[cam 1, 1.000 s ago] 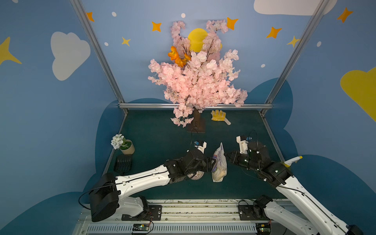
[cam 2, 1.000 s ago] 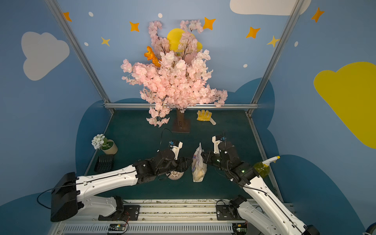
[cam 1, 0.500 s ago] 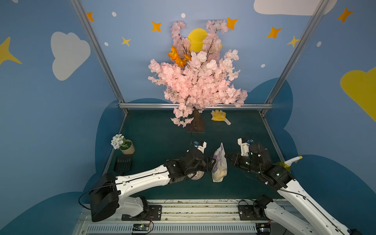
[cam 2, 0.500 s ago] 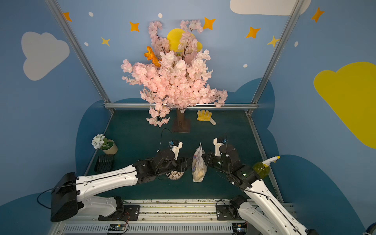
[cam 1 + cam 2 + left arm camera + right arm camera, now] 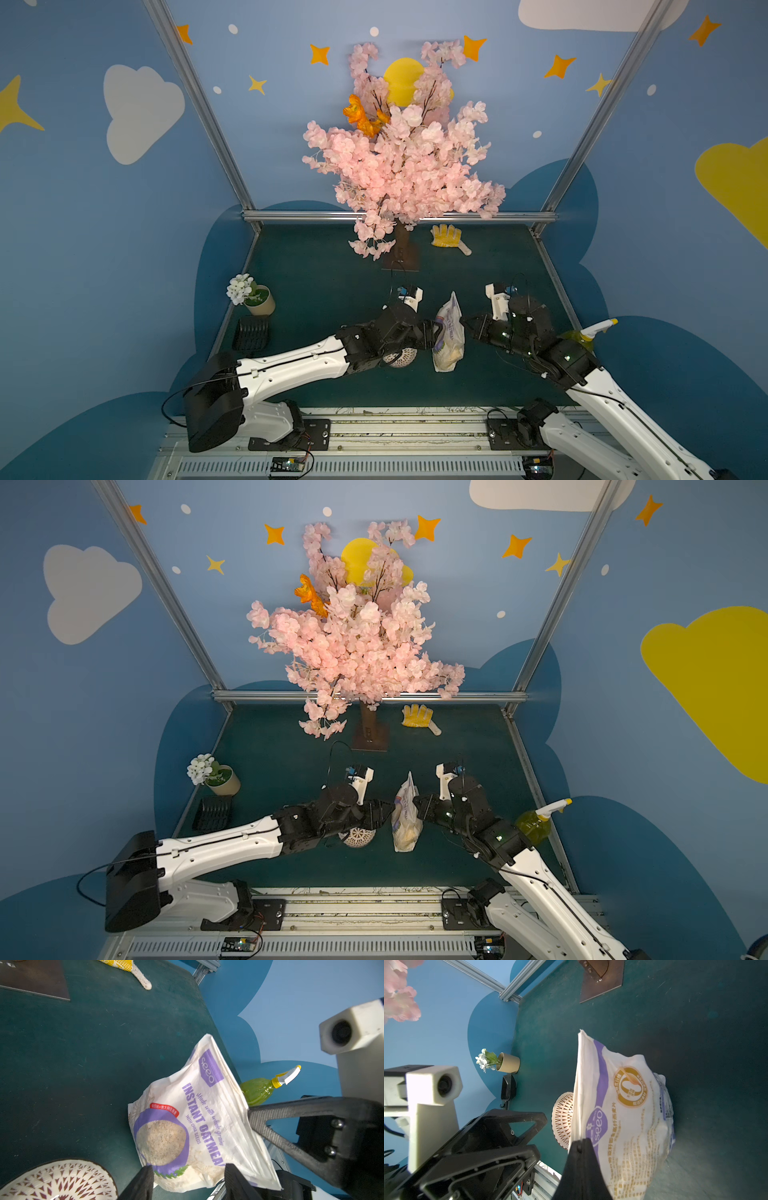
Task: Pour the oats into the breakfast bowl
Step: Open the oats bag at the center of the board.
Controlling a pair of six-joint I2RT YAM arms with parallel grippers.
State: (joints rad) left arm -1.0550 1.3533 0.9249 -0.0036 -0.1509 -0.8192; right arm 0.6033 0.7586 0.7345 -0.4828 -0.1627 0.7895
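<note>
The oats bag (image 5: 449,332) (image 5: 407,816), white with purple print, stands upright on the green mat, with pale flakes showing low down. My left gripper (image 5: 434,330) (image 5: 189,1169) reaches in from the left. Its fingers (image 5: 143,1182) straddle and press the bag's (image 5: 187,1126) lower bulge, part open around it. My right gripper (image 5: 465,324) (image 5: 580,1142) comes from the right and is shut on the bag's (image 5: 623,1115) thin top edge. The cream lattice breakfast bowl (image 5: 402,358) (image 5: 357,838) (image 5: 58,1182) (image 5: 562,1120) sits on the mat just left of the bag, partly under my left wrist.
A pink blossom tree (image 5: 399,174) on a brown base plate (image 5: 401,259) stands at the back, with a yellow glove (image 5: 446,237) beside it. A beige flower pot (image 5: 259,299) and a black rack (image 5: 251,332) are at the left edge. A green spray bottle (image 5: 590,332) is at the right edge.
My right gripper closed slightly further on the bag's edge, and the right arm shifted a little. The bag, the bowl and my left arm stayed put.
</note>
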